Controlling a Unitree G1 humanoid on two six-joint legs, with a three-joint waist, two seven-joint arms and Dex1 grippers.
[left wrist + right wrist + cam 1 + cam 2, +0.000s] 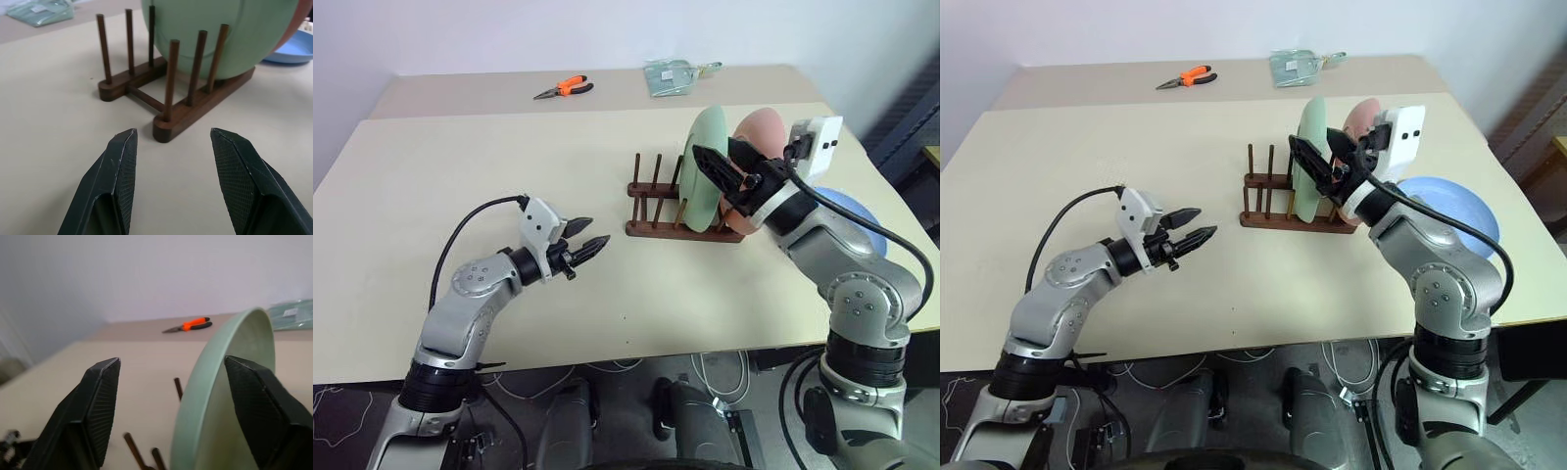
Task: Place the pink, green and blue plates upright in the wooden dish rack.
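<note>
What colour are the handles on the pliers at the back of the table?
Orange, on the pliers, with dark metal jaws. The left eye view shows them best.

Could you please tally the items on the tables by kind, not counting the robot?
Plates: 3 (green plate, pink plate, blue plate)
Dish rack: 1
Pliers: 1
Plastic packet: 1
Total: 6

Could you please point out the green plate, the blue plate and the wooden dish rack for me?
green plate (707, 166), left eye view, on its upright face.
blue plate (1459, 208), right eye view, on its flat inner surface.
wooden dish rack (193, 113), left wrist view, on its near base rail.
</note>
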